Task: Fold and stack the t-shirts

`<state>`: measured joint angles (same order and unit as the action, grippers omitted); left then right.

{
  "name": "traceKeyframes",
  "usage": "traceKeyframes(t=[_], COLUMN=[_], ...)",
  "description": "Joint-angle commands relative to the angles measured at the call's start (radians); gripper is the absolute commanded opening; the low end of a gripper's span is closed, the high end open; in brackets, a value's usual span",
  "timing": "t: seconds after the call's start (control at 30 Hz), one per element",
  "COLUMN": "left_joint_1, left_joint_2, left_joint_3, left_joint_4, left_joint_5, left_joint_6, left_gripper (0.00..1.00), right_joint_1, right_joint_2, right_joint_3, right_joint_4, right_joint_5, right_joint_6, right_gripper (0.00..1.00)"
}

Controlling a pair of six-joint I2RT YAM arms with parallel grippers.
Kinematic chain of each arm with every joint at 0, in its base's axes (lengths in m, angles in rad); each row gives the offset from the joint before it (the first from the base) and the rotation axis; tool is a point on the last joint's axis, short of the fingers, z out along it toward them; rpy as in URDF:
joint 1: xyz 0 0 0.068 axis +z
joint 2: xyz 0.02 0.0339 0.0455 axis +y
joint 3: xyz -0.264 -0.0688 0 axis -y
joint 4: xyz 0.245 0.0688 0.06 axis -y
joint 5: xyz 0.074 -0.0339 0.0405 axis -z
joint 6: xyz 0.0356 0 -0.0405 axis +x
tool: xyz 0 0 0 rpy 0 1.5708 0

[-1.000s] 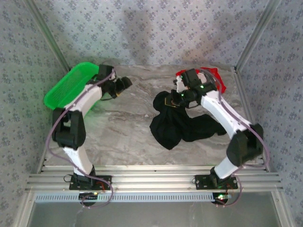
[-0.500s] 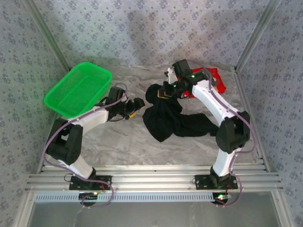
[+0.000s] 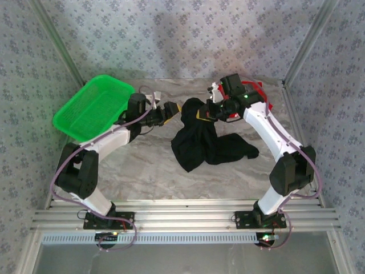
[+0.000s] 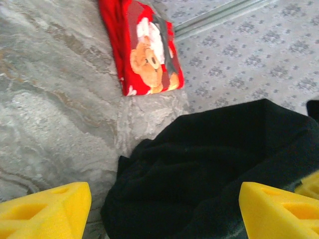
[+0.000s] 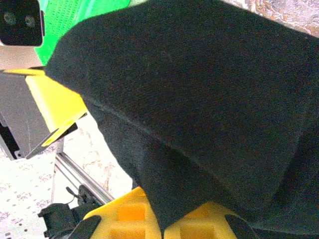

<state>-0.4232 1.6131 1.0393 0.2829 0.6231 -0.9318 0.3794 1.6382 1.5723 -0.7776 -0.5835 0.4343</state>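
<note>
While pinching with the right gripper (image 3: 202,113), clamping its yellow foam pads (image 5: 197,226) flat together on a doubled fold of the black t-shirt (image 3: 202,145), holding that fold raised above the table (image 3: 142,171) near the back middle. Letting the rest hang from the pinch as a soft, heavy drape: plain matte black knit, thicker along the hemmed edge, bunching into rounded folds and spilling in a crumpled heap over the centre of the table, with one length of cloth trailing toward the right arm.

Reaching in from the left with the left gripper (image 4: 162,209), jaws standing wide apart and gripping nothing, wedge-shaped yellow fingertips (image 4: 45,209) straddling the dark cloth just beside the raised fold and close to the right gripper.

Finding the red t-shirt (image 4: 147,47) lying at the back right, apart from the black heap: folded to a small flat rectangle, bright red, with a tan teddy-bear print and white and grey patches facing up.

Resting all of it on smooth, grey-and-white veined stone. Noting the green basket (image 3: 94,105) sitting at the back left, well apart from both shirts: rigid plastic mesh, rectangular, round-cornered. Backing onto pale patterned walls (image 3: 171,40).
</note>
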Motion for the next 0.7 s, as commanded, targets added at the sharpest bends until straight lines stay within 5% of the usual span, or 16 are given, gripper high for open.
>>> traceKeyframes(t=[0.0,0.67], left_joint_1=[-0.007,-0.053], left_joint_2=[0.016,-0.017], left_joint_3=[-0.028,-0.1], left_joint_4=[0.111,0.236], left_joint_5=[0.077,0.058], left_joint_6=[-0.014,0.01], left_gripper=[0.77,0.68], right_joint_1=[-0.011,-0.034], right_joint_2=[-0.021,-0.038], right_joint_3=[0.003,-0.044], right_joint_4=[0.019,0.057], right_joint_5=[-0.057,-0.147], right_joint_6=[0.016,0.052], right_gripper=[0.05,0.04])
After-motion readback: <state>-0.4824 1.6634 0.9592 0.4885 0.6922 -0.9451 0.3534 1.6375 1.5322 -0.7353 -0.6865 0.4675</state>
